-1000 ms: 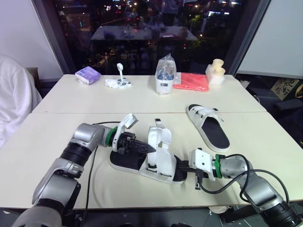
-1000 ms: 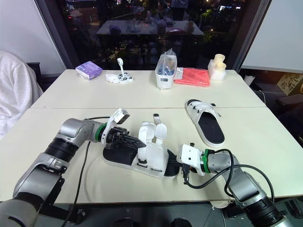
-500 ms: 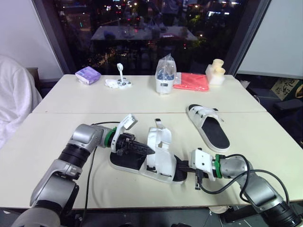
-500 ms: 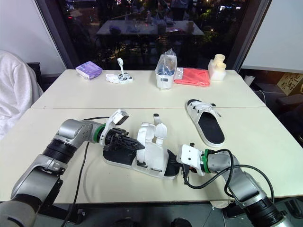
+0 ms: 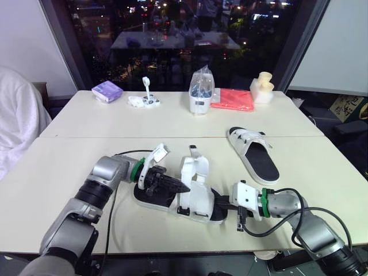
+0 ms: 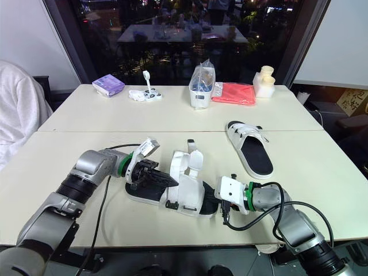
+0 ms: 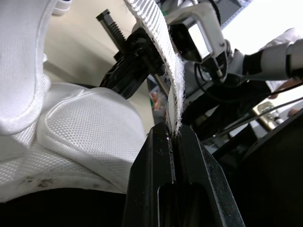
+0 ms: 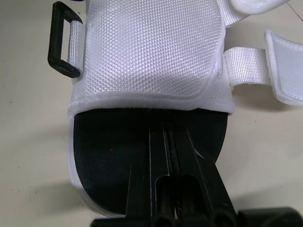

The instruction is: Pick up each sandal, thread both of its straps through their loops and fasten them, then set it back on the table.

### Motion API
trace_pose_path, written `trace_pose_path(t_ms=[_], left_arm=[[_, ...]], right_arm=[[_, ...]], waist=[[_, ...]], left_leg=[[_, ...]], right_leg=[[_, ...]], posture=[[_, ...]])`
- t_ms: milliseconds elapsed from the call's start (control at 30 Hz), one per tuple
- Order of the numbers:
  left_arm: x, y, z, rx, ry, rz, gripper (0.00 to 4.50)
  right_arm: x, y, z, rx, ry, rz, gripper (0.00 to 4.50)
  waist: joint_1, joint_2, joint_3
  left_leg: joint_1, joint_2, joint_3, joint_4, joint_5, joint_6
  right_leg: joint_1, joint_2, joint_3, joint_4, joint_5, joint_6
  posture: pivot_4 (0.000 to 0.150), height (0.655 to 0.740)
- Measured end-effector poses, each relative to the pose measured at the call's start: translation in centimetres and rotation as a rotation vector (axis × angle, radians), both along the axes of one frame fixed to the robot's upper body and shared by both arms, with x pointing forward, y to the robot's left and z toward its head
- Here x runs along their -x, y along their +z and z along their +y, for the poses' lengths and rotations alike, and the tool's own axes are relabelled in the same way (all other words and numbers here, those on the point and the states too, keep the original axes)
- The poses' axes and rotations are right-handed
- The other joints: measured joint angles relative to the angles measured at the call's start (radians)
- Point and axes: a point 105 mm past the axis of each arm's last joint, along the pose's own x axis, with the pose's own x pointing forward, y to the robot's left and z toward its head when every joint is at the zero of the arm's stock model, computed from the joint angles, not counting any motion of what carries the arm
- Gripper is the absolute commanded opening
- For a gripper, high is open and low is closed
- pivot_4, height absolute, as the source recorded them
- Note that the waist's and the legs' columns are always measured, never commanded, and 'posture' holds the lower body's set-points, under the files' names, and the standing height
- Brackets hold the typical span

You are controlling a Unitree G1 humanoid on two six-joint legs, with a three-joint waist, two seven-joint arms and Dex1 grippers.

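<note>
Left wrist view: strap (image 7: 163,61) in gripper (image 7: 173,135)

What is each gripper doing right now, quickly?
Left gripper: closed, pinching the white strap.
Right gripper: closed, fingers together over the sandal's black insole.

white mesh-weave sandal (image 6: 187,195), black footbed (image 8: 118,137); white strap (image 7: 156,38); cream table (image 6: 86,121); red cloth (image 6: 233,93).

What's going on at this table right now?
The robot is working on the nearer sandal, which lies on the table. Its left tool is shut on a white strap, lifted off the upper. Its right tool, shut, lies on the black footbed at one end. The other sandal sits farther back, untouched.
</note>
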Motion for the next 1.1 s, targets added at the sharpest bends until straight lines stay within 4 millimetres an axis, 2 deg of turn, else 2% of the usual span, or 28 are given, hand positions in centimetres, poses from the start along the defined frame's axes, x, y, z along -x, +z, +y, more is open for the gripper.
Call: trace_pose_path(t_ms=[267, 567, 1100], left_arm=[[-0.5, 0.1, -1.3, 0.029, 0.005, -0.088, 0.03], [0.0, 0.9, -0.6, 0.034, -0.036, -0.114, 0.03], [0.4, 0.7, 0.0, -0.005, -0.106, -0.216, 0.03]], right_arm=[[0.0, -0.1, 0.0, 0.002, 0.001, 0.000, 0.00], [0.0, -0.1, 0.1, 0.012, 0.006, -0.011, 0.00], [0.0, 0.0, 0.2, 0.013, 0.011, -0.016, 0.00]], waist=[[0.000, 0.000, 0.000], [0.000, 0.000, 0.000], [0.000, 0.000, 0.000]], left_leg=[[0.000, 0.000, 0.000, 0.000, 0.000, 0.000], [0.000, 0.000, 0.000, 0.000, 0.000, 0.000], [0.000, 0.000, 0.000, 0.000, 0.000, 0.000]], right_leg=[[0.000, 0.000, 0.000, 0.000, 0.000, 0.000], [0.000, 0.000, 0.000, 0.000, 0.000, 0.000], [0.000, 0.000, 0.000, 0.001, 0.000, 0.000]], posture=[[0.150, 0.7400], [0.150, 0.7400], [0.150, 0.7400]])
